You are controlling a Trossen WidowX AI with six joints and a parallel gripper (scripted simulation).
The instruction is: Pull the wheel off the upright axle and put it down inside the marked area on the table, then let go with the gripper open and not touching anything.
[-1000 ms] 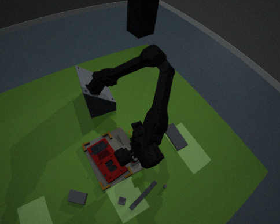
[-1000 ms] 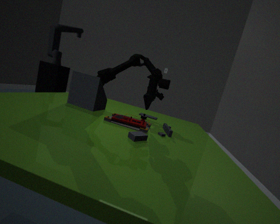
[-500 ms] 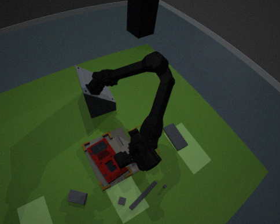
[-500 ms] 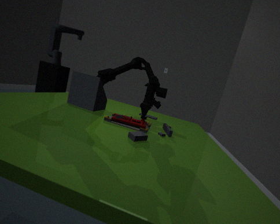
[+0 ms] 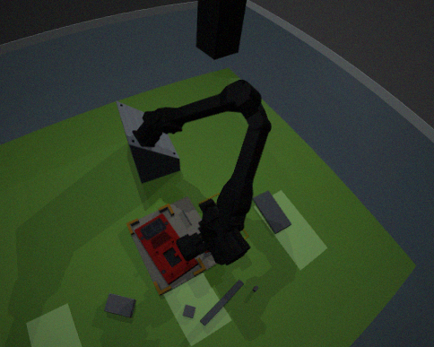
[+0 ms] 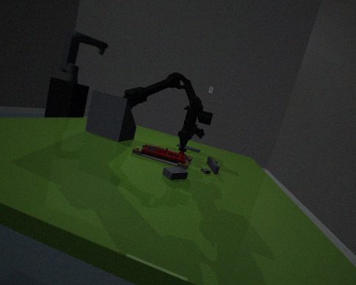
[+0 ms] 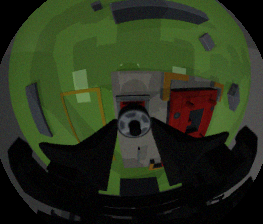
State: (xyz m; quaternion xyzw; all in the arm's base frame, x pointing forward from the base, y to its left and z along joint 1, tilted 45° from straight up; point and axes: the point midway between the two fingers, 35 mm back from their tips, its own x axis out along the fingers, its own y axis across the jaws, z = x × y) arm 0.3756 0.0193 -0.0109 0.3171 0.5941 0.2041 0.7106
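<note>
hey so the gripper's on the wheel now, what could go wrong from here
The fingers hold the wheel only at its rim, so it might slip during the lift. Pulling at an angle could jam it on the axle. The red board sits right beside it, so a sideways swing could clip it.

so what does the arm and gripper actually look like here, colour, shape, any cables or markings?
The arm is matte black all over: slim, boxy links with rounded joint housings. No cables or markings are visible in this dim light. A small boxy block juts from the wrist. The gripper has two broad dark fingers that taper toward the tips.
</note>
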